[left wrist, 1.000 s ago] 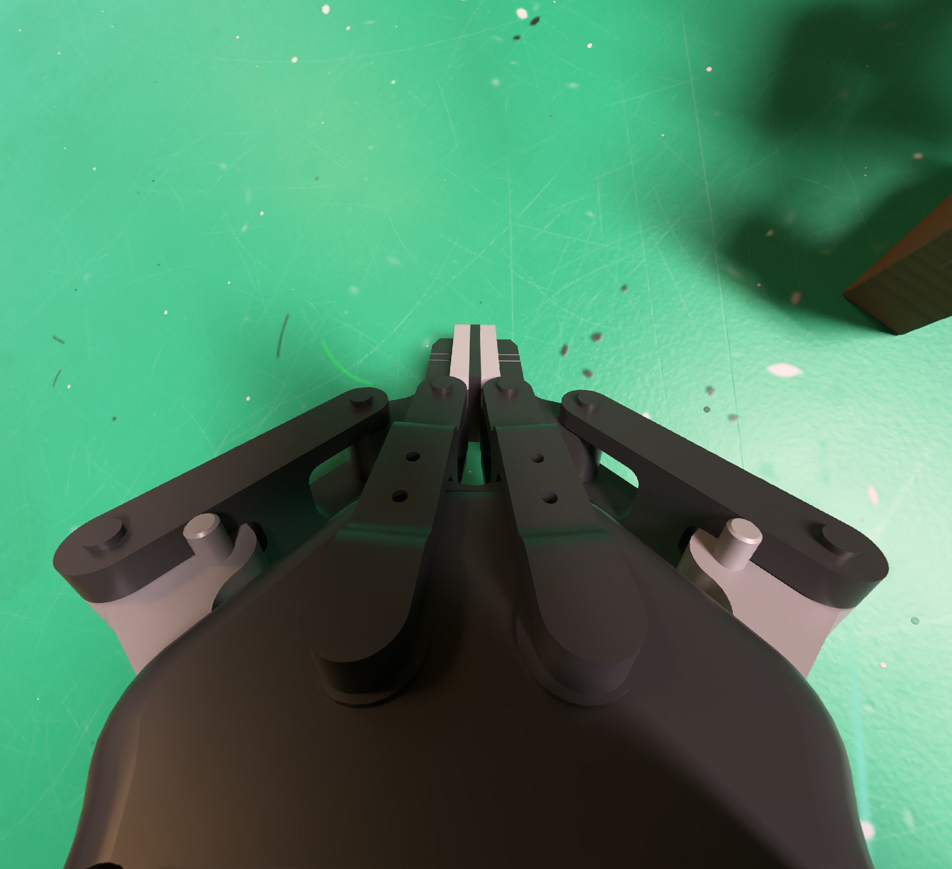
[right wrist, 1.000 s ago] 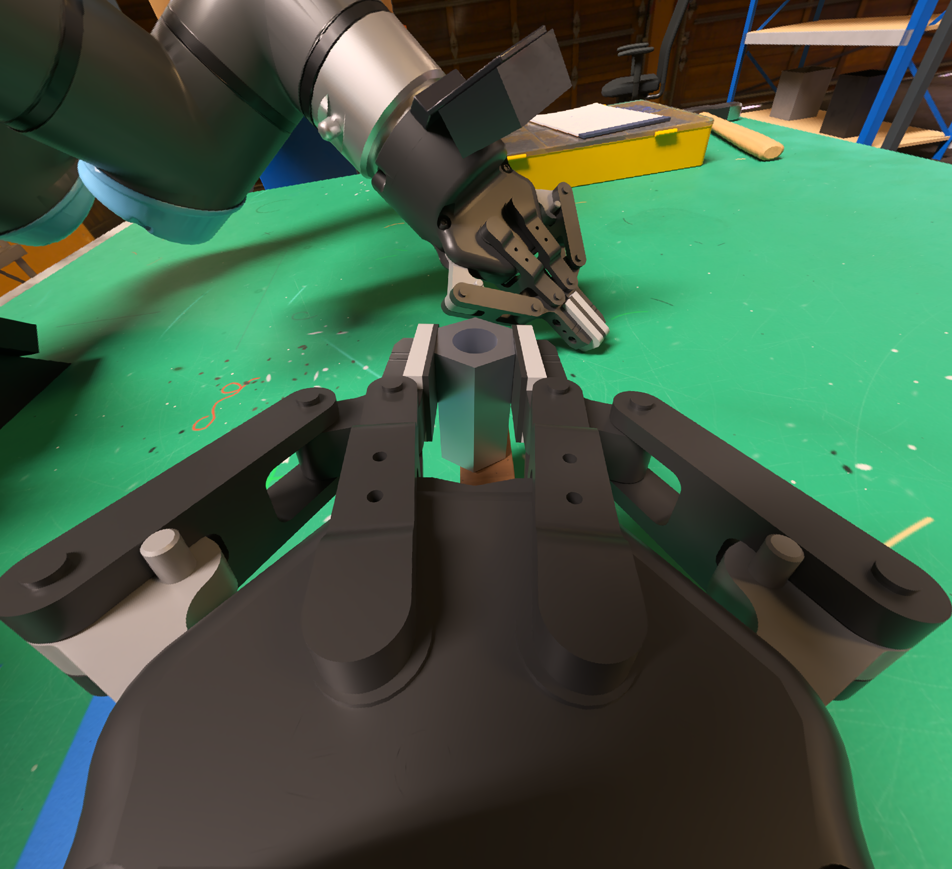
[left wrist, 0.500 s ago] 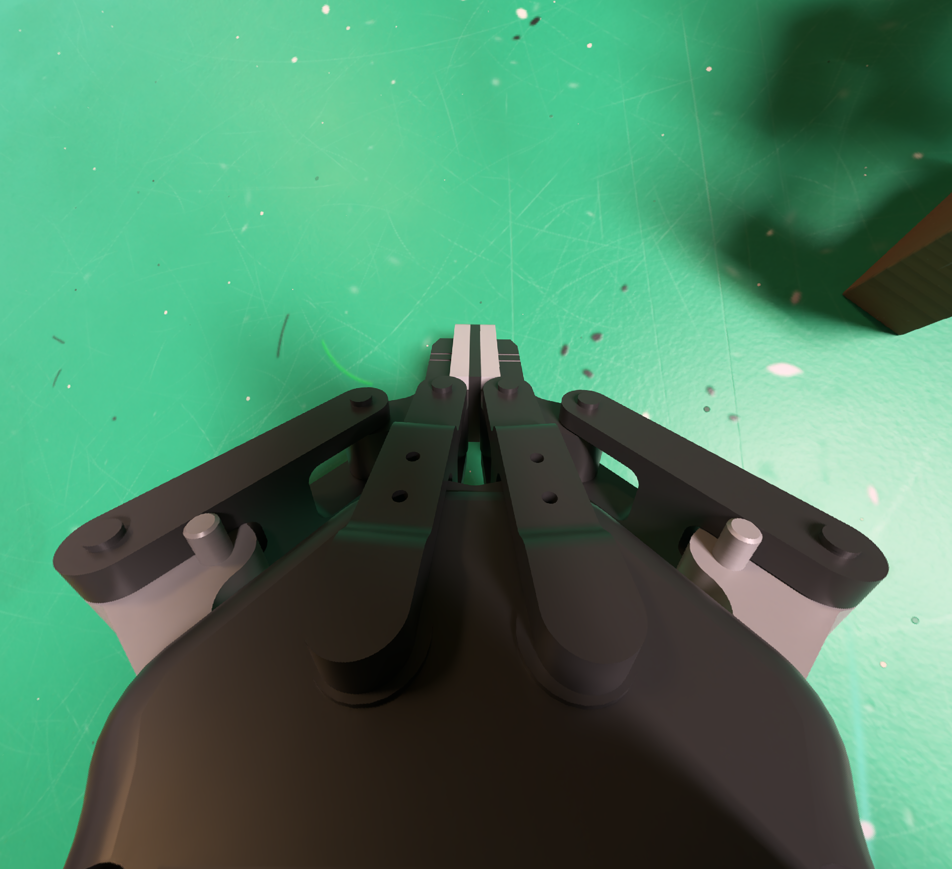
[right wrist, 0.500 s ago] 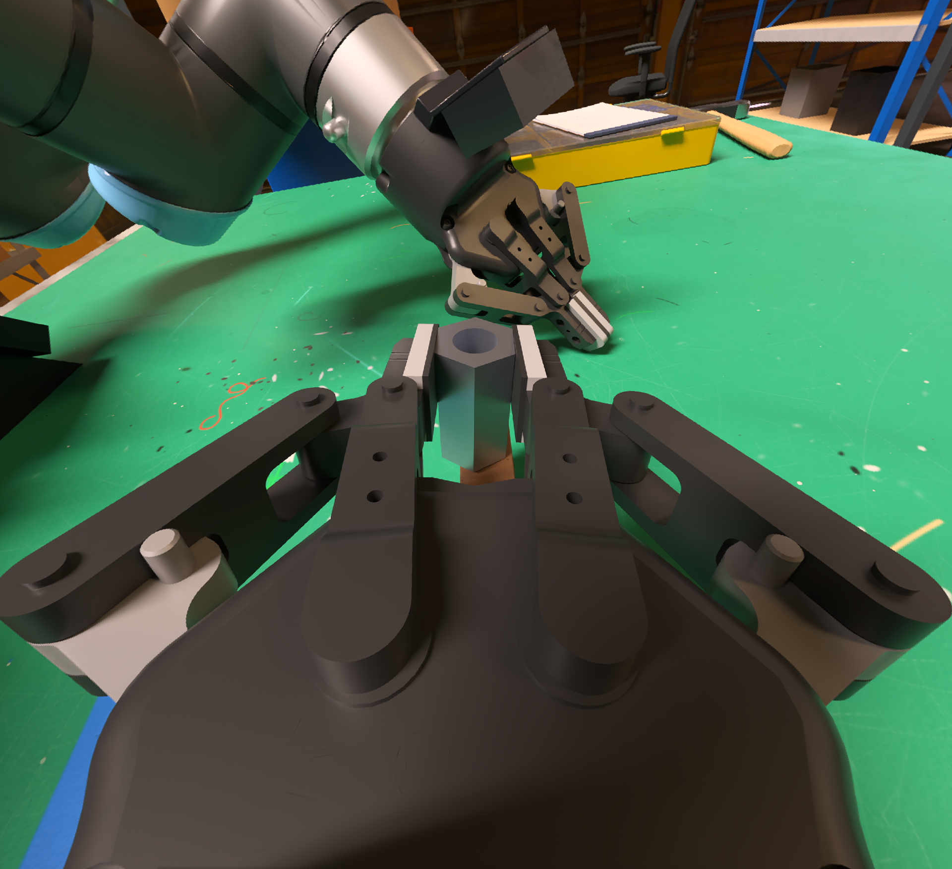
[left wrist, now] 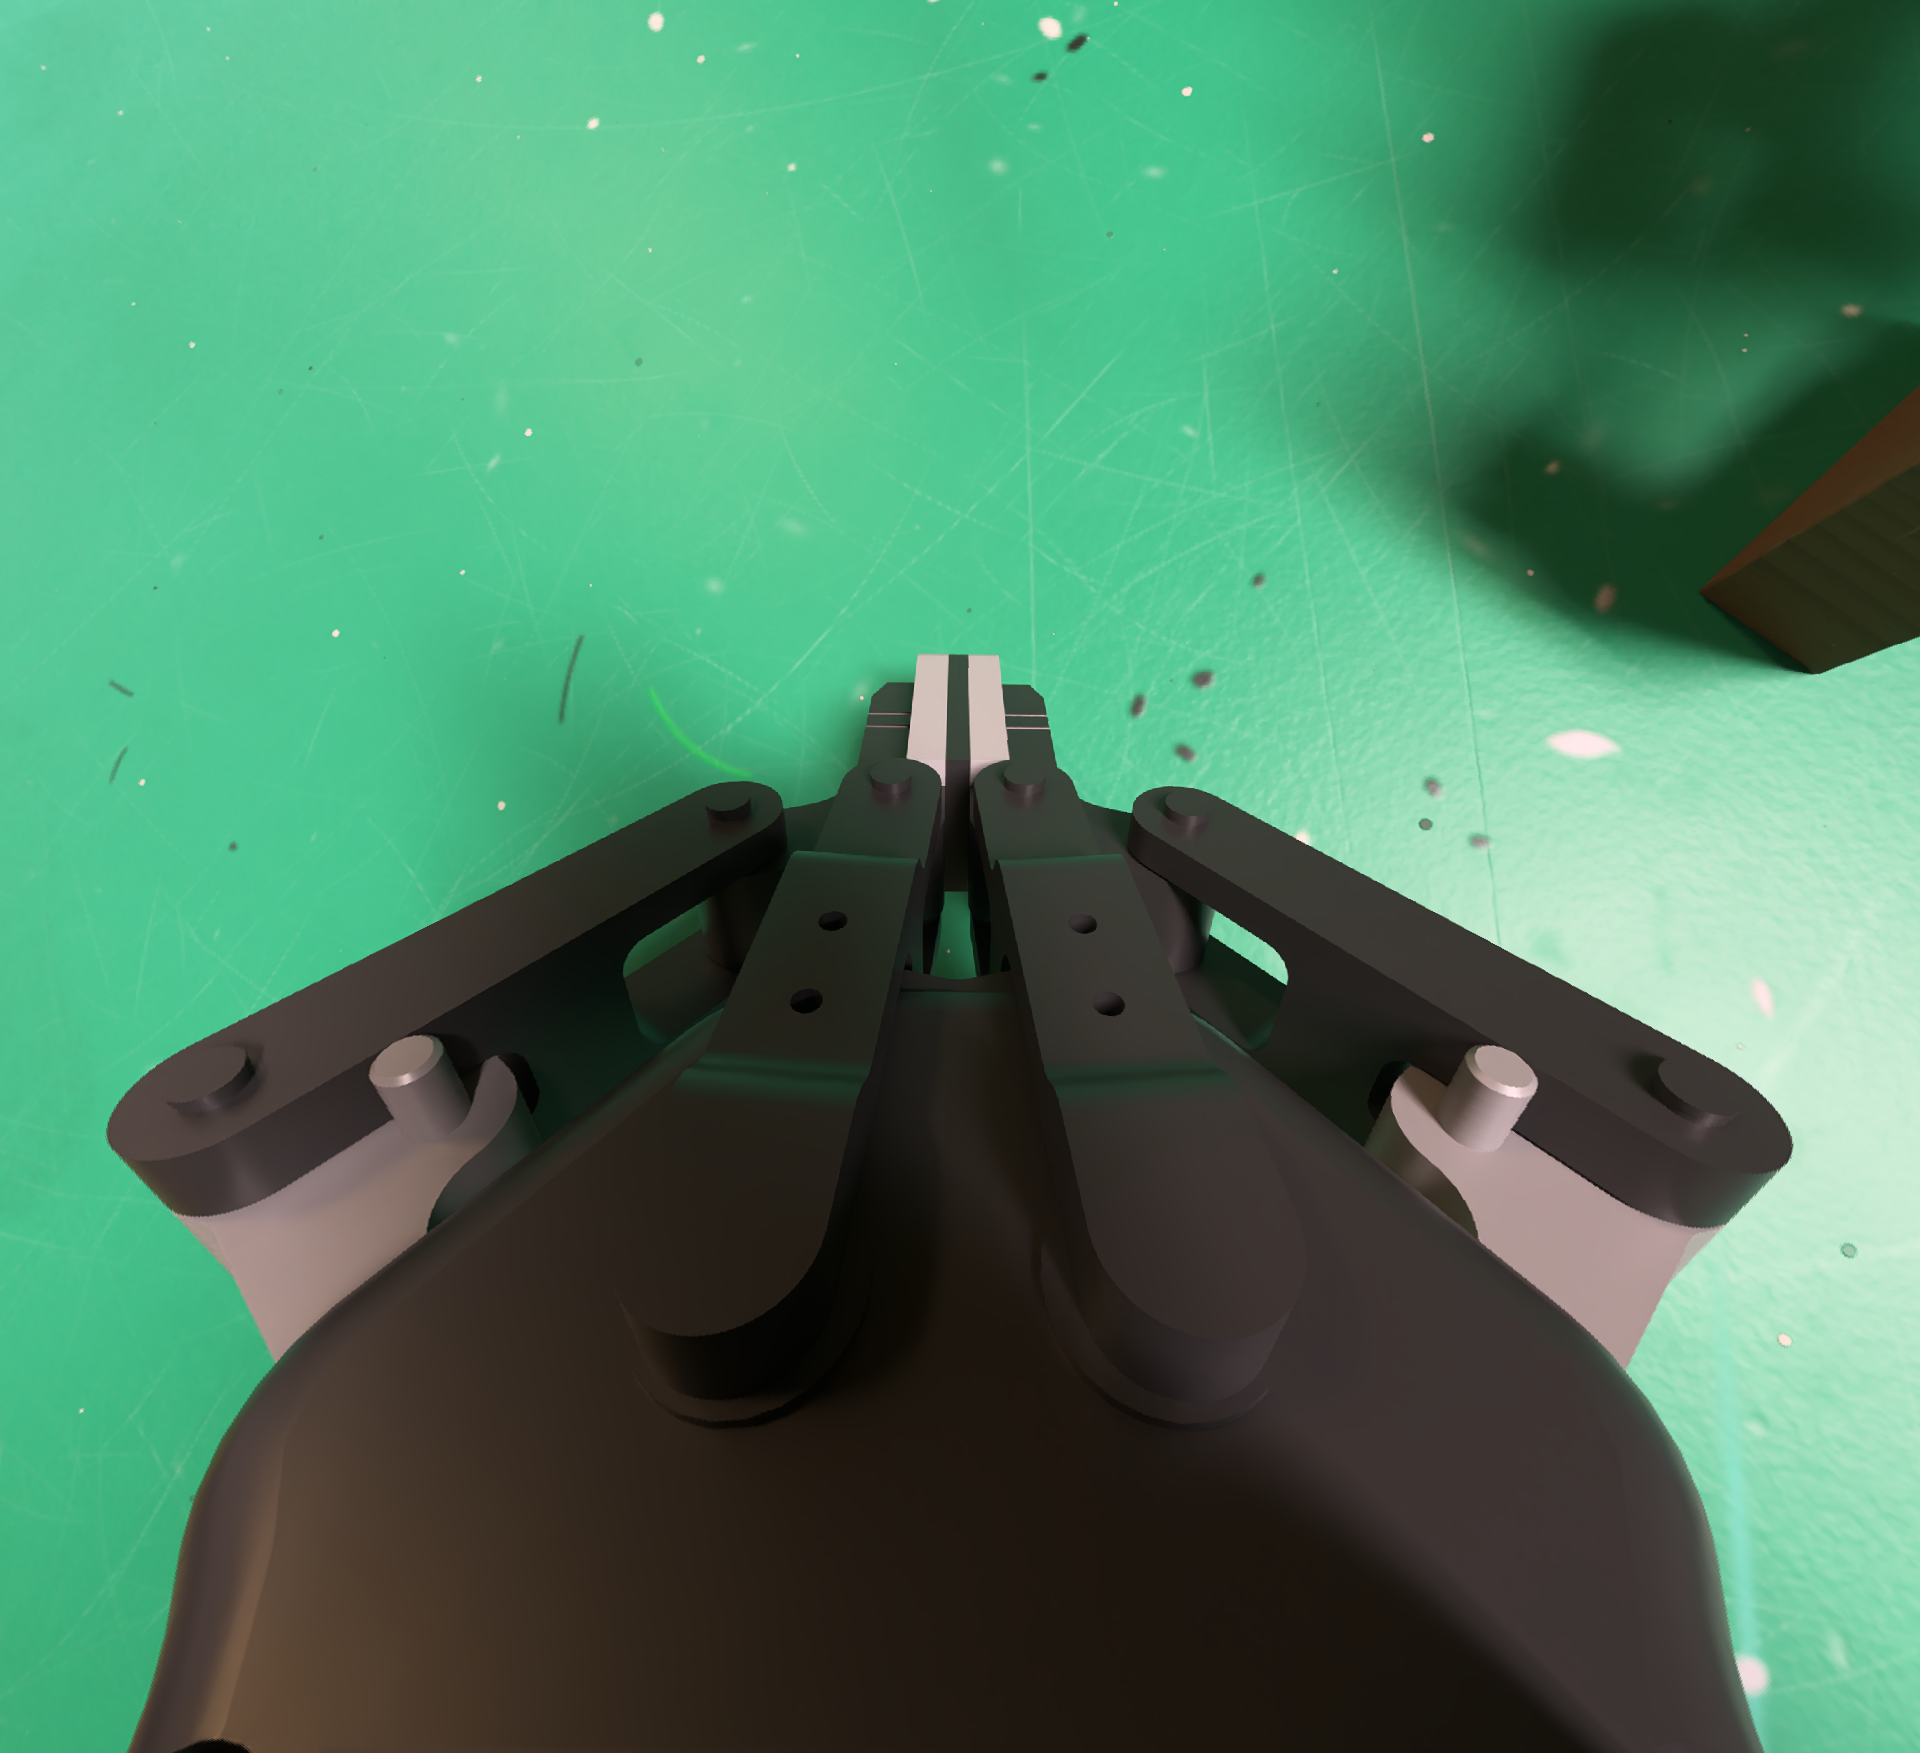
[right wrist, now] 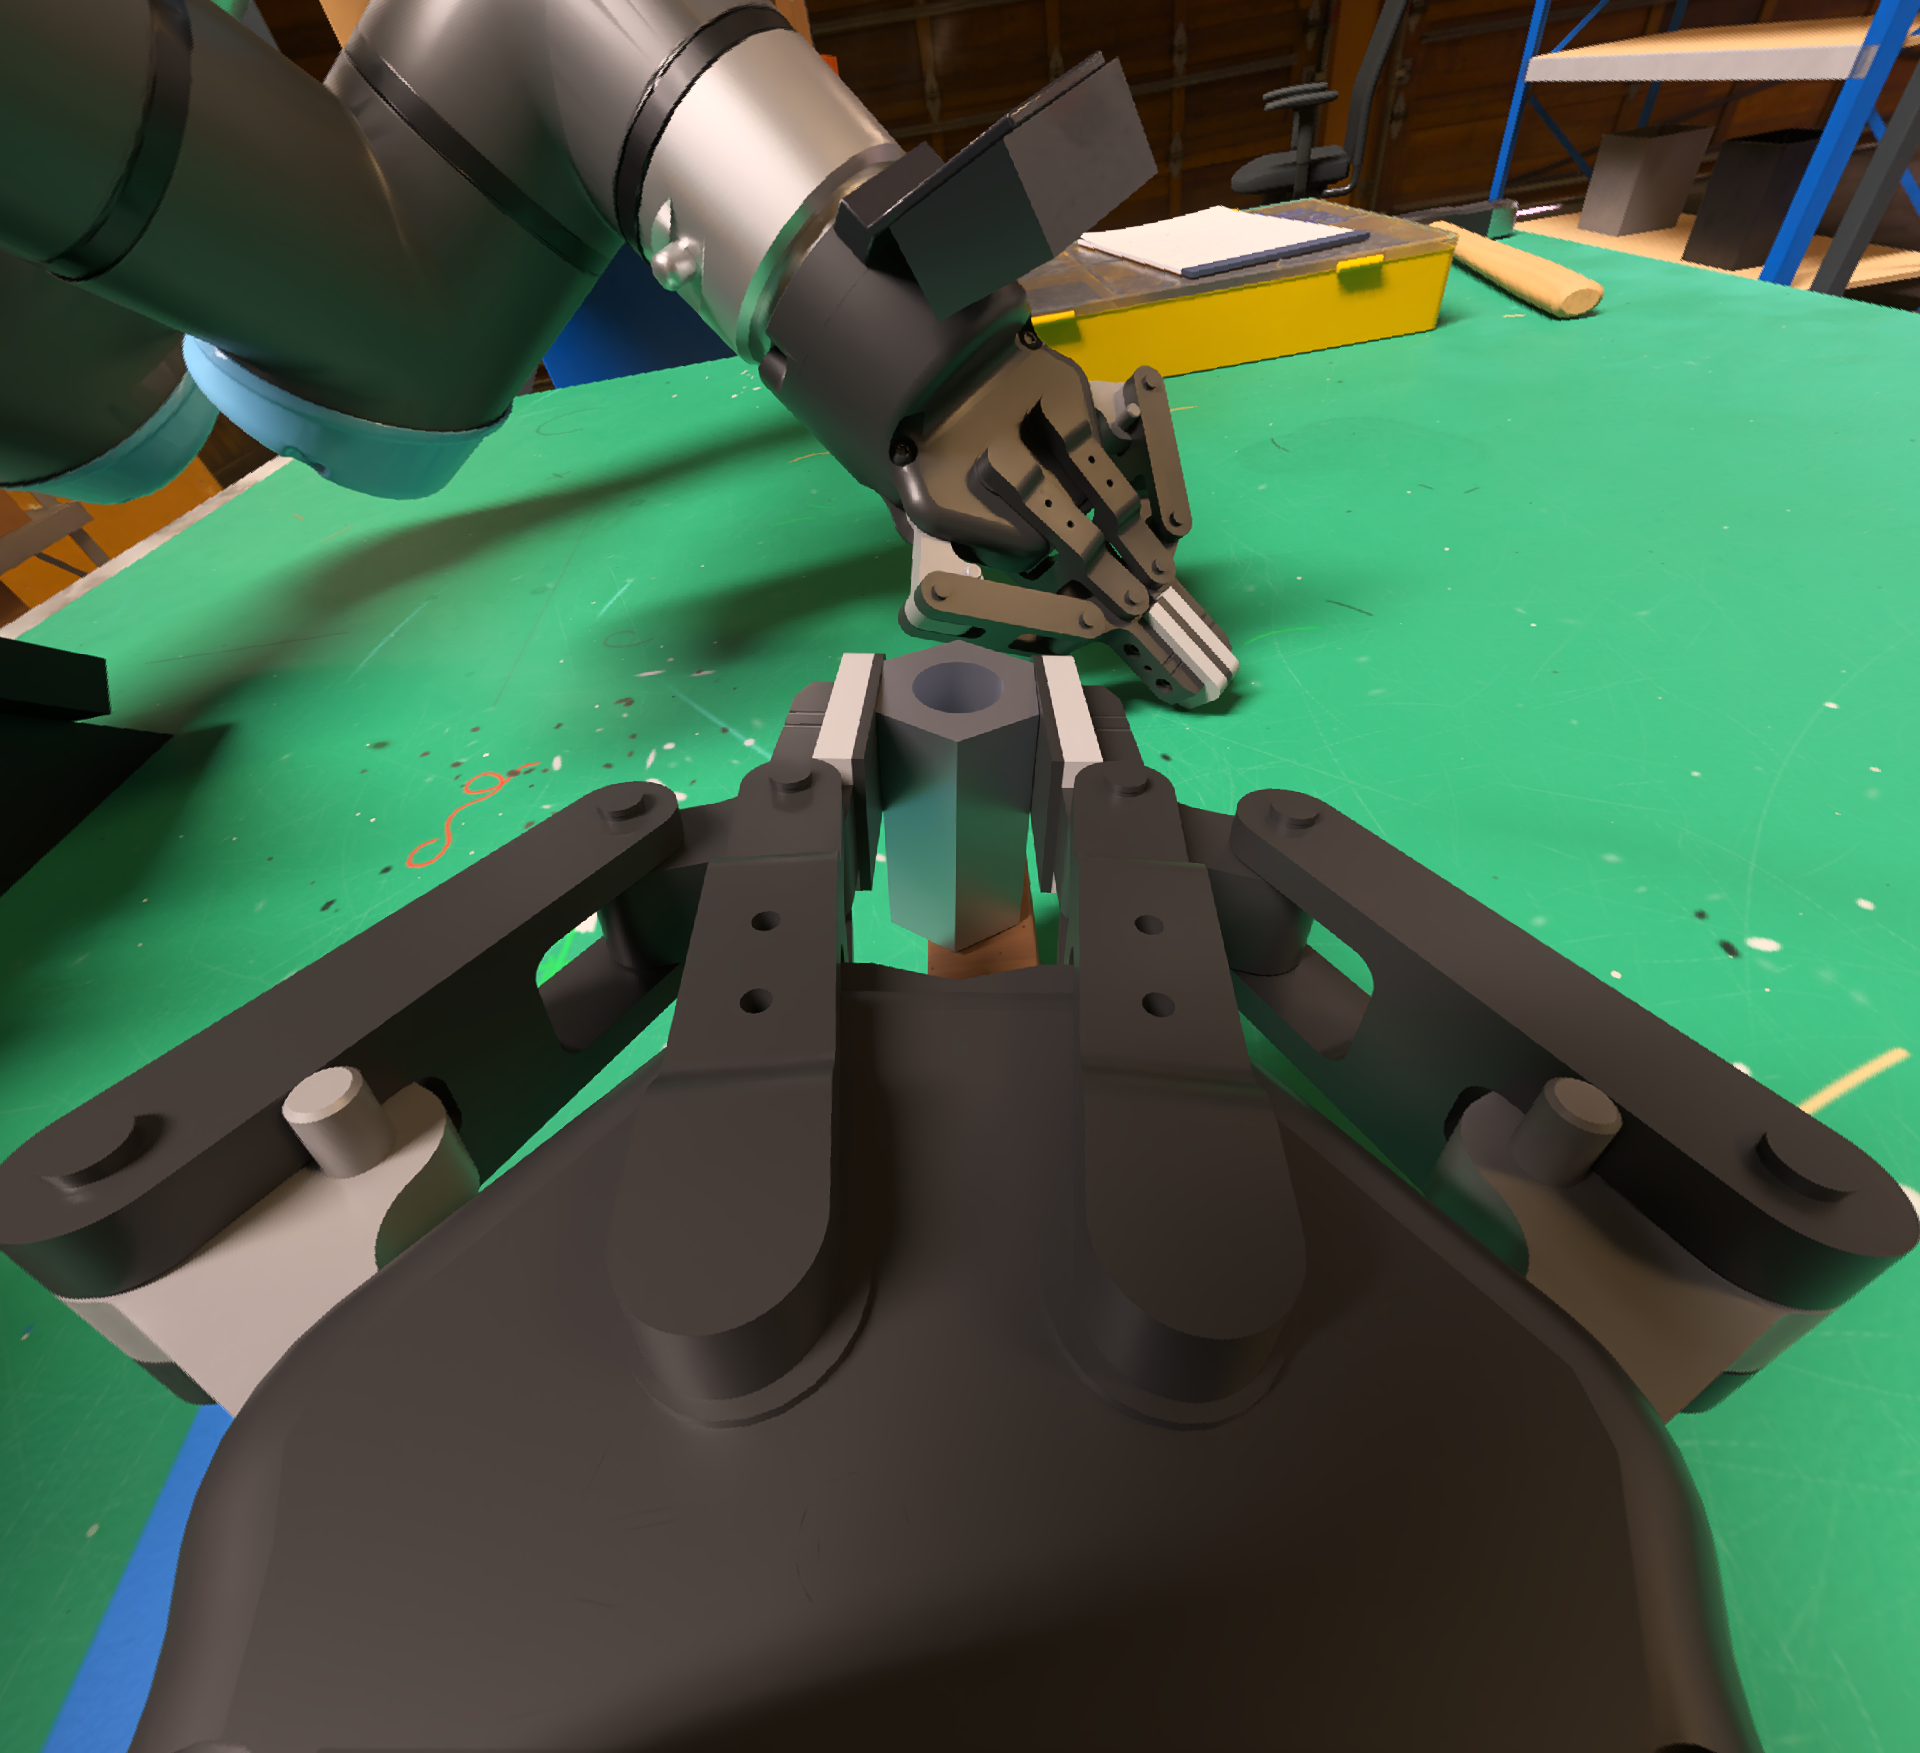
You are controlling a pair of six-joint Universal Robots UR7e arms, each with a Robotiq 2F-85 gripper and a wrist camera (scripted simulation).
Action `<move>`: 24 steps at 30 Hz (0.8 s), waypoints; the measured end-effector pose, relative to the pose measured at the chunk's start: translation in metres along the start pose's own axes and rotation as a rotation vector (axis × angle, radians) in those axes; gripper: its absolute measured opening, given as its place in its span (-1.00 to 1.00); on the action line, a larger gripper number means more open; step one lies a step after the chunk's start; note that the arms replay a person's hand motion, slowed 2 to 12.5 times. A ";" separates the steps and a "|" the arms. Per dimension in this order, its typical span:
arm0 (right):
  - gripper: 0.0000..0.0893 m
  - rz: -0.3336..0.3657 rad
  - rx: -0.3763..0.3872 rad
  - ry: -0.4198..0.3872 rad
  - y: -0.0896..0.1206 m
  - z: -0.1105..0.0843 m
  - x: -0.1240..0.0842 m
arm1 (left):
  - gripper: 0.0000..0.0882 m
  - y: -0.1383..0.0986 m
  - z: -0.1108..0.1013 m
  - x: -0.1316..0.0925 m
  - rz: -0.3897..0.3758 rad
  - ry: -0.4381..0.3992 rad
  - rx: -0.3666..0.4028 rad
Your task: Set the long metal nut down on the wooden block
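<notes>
Since it's solid-looking grey steel, the long metal nut (right wrist: pixel 956 799) should be stiff, fairly hefty for its size and slick on its flat hex faces, so clamping two opposite flats is the sane way to hold it. That's what the right gripper (right wrist: pixel 956 716) has going: fingers (right wrist: pixel 844 716) closed partway onto the nut's sides near the top, nut upright with the bore facing up. Just below its bottom end a sliver of brown shows, which I'd guess is the wooden block (right wrist: pixel 982 960); can't tell if they're touching. In the left wrist view the block's (left wrist: pixel 1839 571) corner pokes in at the right edge.

Left gripper (left wrist: pixel 956 701) has its fingers pressed together on nothing, tips low over the green surface (left wrist: pixel 727 301), just past the nut.

Only container is a yellow case (right wrist: pixel 1247 306) at the far end with a clear lid and a white pad on top; contents too blurry to say. A wooden handle (right wrist: pixel 1517 280) lies beside it.
</notes>
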State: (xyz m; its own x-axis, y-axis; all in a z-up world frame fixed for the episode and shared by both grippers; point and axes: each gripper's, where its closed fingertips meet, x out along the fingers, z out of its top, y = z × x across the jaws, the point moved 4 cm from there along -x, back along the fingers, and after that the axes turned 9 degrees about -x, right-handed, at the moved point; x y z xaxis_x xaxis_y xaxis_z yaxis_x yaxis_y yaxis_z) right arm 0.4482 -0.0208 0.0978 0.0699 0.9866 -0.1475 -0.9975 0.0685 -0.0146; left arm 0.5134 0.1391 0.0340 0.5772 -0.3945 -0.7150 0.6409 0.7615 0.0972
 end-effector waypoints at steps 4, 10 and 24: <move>-0.46 0.003 0.001 -0.001 0.000 0.000 0.000 | -1.00 0.000 0.000 0.000 0.000 0.000 0.000; -0.46 0.006 0.003 -0.002 0.000 0.000 0.000 | -1.00 0.000 0.000 0.000 0.001 0.000 0.001; -0.46 0.008 0.004 -0.003 0.000 0.000 0.000 | -1.00 0.000 0.000 0.000 0.001 0.000 0.000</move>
State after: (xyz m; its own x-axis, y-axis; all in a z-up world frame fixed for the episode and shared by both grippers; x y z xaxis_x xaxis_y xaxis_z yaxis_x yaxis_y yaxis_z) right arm 0.4478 -0.0209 0.0980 0.0620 0.9876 -0.1444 -0.9981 0.0613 -0.0096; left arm 0.5132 0.1391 0.0340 0.5778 -0.3939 -0.7148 0.6403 0.7619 0.0976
